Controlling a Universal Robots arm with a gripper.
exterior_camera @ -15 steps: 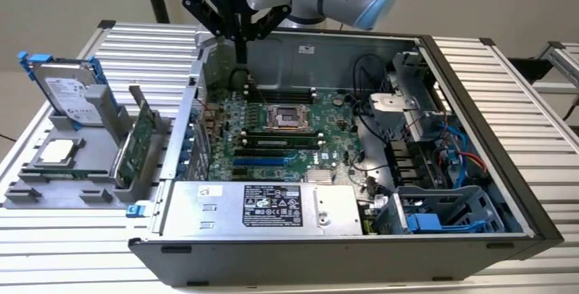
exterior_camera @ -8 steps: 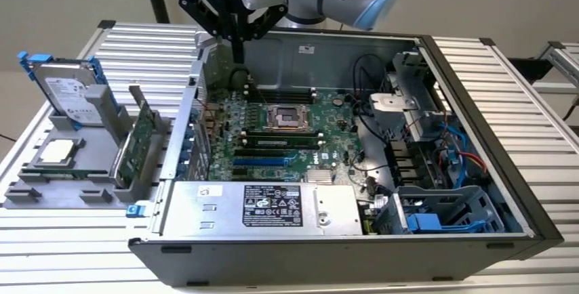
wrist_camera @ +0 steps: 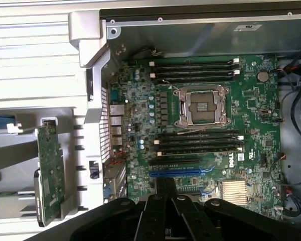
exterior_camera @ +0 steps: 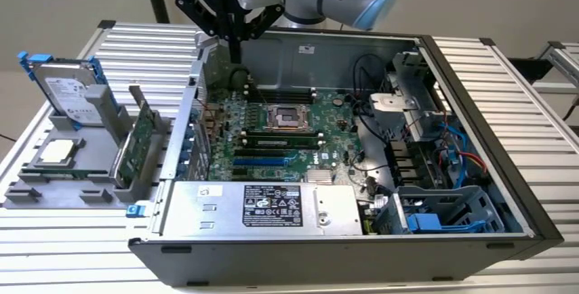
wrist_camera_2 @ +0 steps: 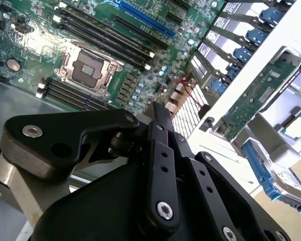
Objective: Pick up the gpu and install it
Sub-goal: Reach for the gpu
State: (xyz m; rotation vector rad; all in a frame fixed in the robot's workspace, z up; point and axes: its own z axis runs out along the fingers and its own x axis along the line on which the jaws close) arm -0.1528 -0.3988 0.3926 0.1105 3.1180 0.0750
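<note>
The gpu (exterior_camera: 135, 141) stands on edge in a grey holder (exterior_camera: 54, 185) at the exterior view's left, just outside the open computer case (exterior_camera: 470, 97), green board face showing. Both wrist views show the gpu (wrist_camera_2: 256, 98) (wrist_camera: 50, 170) in that holder, untouched. My gripper (exterior_camera: 235, 55) hangs over the case's far left corner, above the motherboard (exterior_camera: 271, 131), well apart from the card. Its black fingers look shut with nothing between them, pointing at the board (wrist_camera_2: 158, 106) (wrist_camera: 164, 182). A blue expansion slot (wrist_camera: 183, 172) lies on the board, well away from the fingertips.
A silver hard drive in a blue frame (exterior_camera: 68, 91) and a square CPU chip (exterior_camera: 56, 150) share the grey holder. Inside the case are the power supply (exterior_camera: 262, 209), an open CPU socket (exterior_camera: 287, 116), cables and a drive cage (exterior_camera: 443, 213). Ribbed metal table (exterior_camera: 506, 70) surrounds everything.
</note>
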